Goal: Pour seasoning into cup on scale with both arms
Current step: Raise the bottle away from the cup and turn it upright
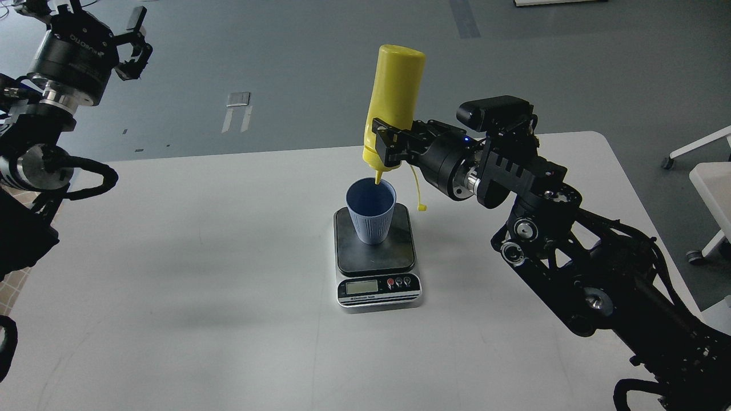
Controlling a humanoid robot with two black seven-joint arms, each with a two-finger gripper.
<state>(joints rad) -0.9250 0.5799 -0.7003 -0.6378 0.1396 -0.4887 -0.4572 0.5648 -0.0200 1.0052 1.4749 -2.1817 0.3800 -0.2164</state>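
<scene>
The yellow seasoning bottle (394,97) is held upside down, nozzle pointing down over the rim of the light blue cup (371,210). Its small tethered cap (421,208) hangs beside the cup. The cup stands upright on the black platform of the scale (400,251), whose display faces me. My right gripper (384,144) is shut on the bottle's lower part, near the nozzle. My left gripper (134,40) is raised at the far left, away from the table's middle, open and empty.
The scale sits in the middle of a white table (200,274) with rounded corners. Grey floor lies beyond the far edge. A white furniture piece (711,182) stands at the right edge of the view.
</scene>
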